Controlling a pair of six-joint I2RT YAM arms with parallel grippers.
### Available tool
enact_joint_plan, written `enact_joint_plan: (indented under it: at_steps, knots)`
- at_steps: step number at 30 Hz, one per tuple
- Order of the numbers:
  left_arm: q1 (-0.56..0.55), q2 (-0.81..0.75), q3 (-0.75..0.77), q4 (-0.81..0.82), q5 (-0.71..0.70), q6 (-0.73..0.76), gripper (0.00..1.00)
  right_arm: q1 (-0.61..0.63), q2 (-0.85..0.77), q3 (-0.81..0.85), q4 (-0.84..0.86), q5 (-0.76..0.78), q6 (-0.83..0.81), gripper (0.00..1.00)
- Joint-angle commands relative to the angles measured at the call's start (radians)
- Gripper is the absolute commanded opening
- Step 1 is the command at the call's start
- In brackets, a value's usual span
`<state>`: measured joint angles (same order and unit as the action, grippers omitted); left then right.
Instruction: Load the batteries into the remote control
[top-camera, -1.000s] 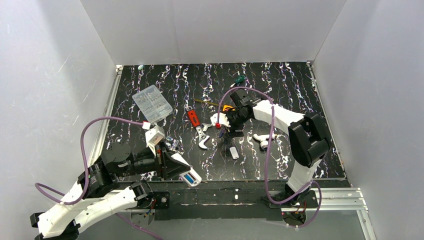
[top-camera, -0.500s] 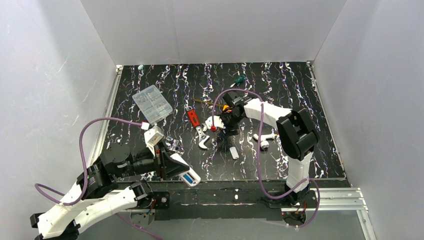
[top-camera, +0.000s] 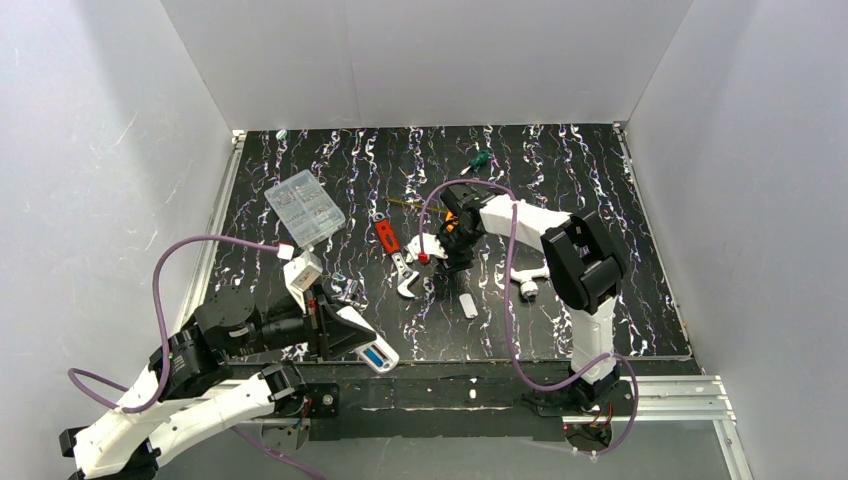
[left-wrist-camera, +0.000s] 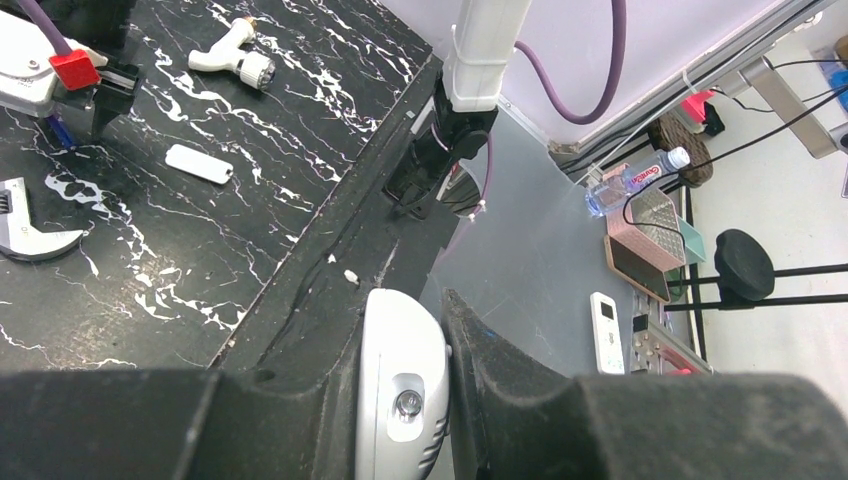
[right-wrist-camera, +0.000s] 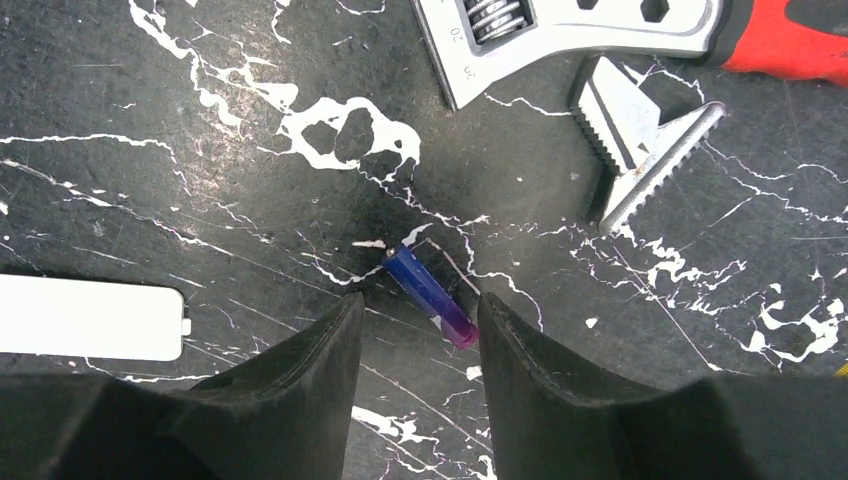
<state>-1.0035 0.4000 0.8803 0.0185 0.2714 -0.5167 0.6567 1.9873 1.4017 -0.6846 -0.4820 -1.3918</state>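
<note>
The remote control (top-camera: 372, 352), a white handset with a blue patch, sits clamped in my left gripper (top-camera: 335, 325) at the table's near edge. In the left wrist view its rounded end (left-wrist-camera: 400, 400) fills the gap between the shut fingers of the left gripper (left-wrist-camera: 400, 320). One of the batteries (right-wrist-camera: 428, 295), a slim blue cylinder, lies slanted on the black marbled table. My right gripper (right-wrist-camera: 420, 300) is lowered over it, jaws open and straddling it, its lower end close to the right finger. From above, the right gripper (top-camera: 447, 270) points down mid-table and hides the battery.
A white battery cover (right-wrist-camera: 90, 318) lies just left of the right fingers. A red-handled wrench (right-wrist-camera: 600, 30) and a loose toothed jaw piece (right-wrist-camera: 640, 150) lie beyond. A white pipe-like fitting (top-camera: 528, 280), a clear parts box (top-camera: 304, 208) and a green screwdriver (top-camera: 478, 160) lie around.
My right gripper has shifted left and down over the battery, and its jaws have narrowed. The left arm has barely moved, still holding the remote control.
</note>
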Motion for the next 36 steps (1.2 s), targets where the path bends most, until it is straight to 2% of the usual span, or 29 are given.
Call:
enact_joint_plan:
  at_steps: [1, 8, 20, 28, 36]
  knots:
    - [-0.004, -0.012, 0.043, 0.039, 0.005, 0.001, 0.0, 0.009, 0.023, 0.062, -0.06, -0.003, 0.001, 0.53]
    - [-0.003, -0.014, 0.046, 0.035, 0.002, 0.001, 0.0, 0.02, 0.045, 0.083, -0.083, 0.0, 0.012, 0.53]
    - [-0.004, -0.019, 0.042, 0.033, 0.001, 0.001, 0.0, 0.029, 0.078, 0.116, -0.154, -0.003, 0.04, 0.41]
    - [-0.003, -0.024, 0.04, 0.031, -0.001, 0.0, 0.0, 0.033, 0.092, 0.131, -0.178, -0.005, 0.06, 0.39]
    - [-0.003, -0.026, 0.038, 0.031, -0.004, -0.002, 0.0, 0.039, 0.12, 0.168, -0.233, -0.02, 0.095, 0.27]
